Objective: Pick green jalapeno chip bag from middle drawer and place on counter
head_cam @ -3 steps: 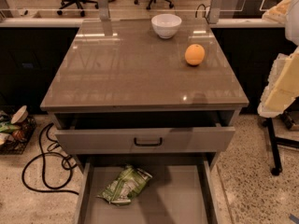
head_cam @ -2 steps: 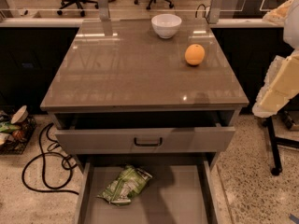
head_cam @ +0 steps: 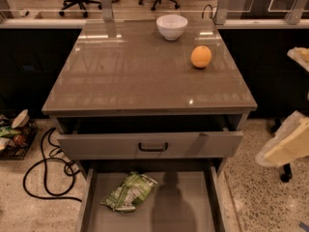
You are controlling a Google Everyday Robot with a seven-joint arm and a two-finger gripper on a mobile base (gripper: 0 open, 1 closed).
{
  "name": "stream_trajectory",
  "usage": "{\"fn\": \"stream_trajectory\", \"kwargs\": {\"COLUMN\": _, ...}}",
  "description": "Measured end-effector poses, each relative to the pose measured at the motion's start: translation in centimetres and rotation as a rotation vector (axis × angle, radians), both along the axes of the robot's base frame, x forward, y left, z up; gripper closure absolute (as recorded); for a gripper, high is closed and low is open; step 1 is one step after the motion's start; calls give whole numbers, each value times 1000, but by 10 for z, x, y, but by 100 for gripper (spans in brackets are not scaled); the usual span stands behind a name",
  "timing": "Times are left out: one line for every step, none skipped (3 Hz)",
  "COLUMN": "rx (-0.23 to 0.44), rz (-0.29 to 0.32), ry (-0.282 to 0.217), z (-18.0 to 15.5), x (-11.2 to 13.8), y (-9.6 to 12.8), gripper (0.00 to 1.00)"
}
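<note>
The green jalapeno chip bag (head_cam: pixel 130 192) lies crumpled on the grey floor of the open middle drawer (head_cam: pixel 193 211), in its left half. The counter (head_cam: pixel 135 71) is above it, glossy grey-brown, with reflected lights. My gripper (head_cam: pixel 285 145) shows as a pale cream shape at the right edge of the view. It is beside the cabinet, about level with the upper drawer front, and well to the right of and above the bag. Nothing shows in it.
A white bowl (head_cam: pixel 172 26) and an orange fruit (head_cam: pixel 201 56) sit at the counter's back right. The upper drawer front with a black handle (head_cam: pixel 152 146) is slightly pulled out above the middle drawer. Black cables (head_cam: pixel 46 170) and a basket of bags (head_cam: pixel 12 137) lie on the floor to the left.
The cream gripper at the right edge has moved downward, from beside the counter top to beside the upper drawer. The bag, bowl and fruit have not moved.
</note>
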State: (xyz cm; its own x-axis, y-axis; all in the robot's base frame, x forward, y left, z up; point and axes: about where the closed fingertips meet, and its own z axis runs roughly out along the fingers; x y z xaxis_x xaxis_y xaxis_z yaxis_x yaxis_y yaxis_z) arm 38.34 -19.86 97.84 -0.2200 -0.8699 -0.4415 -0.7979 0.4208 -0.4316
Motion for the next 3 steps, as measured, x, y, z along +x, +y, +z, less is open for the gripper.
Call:
{"fn": "stream_trajectory", "kwargs": {"rx": 108, "rz": -7, "ry": -24, "z": -50, "x": -7, "y": 22, "gripper": 0}}
{"fn": "stream_trajectory", "kwargs": {"rx": 201, "rz": -17, "ry": 26, "z": -128, "x": 5, "y": 47, "gripper": 0}}
{"fn": "stream_trajectory", "kwargs": {"rx": 270, "rz": -73, "ry": 48, "z": -186, "x": 26, "y": 62, "gripper": 0}}
